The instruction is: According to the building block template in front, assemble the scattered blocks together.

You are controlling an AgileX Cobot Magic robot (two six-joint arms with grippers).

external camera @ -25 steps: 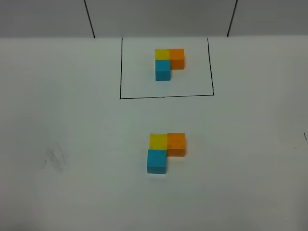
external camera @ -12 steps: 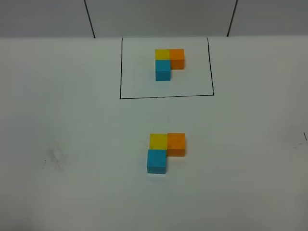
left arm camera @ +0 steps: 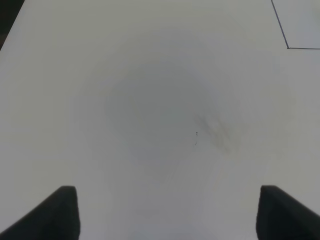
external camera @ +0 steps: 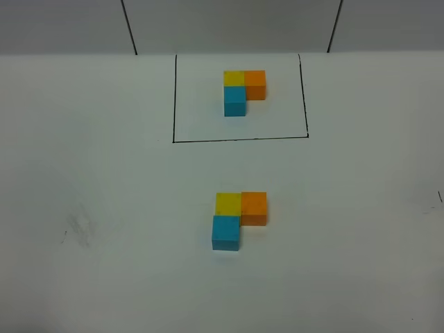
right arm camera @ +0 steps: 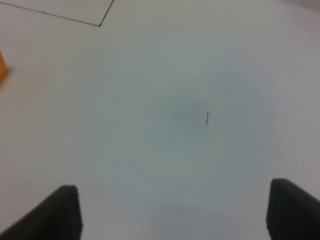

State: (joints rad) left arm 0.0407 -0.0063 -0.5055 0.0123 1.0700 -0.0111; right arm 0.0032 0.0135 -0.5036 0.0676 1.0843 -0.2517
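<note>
Orange scattered block (right arm camera: 2, 67) well off right pincer (right arm camera: 172, 212); both pincers, left (left arm camera: 167, 212) included, wide open, empty.

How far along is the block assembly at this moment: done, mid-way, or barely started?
It looks essentially done. The loose yellow block, orange block and blue block sit joined in an L that mirrors the template inside the black rectangle. Nothing is in hand: the left gripper and right gripper are open over bare table. Nothing obvious remains.
</note>
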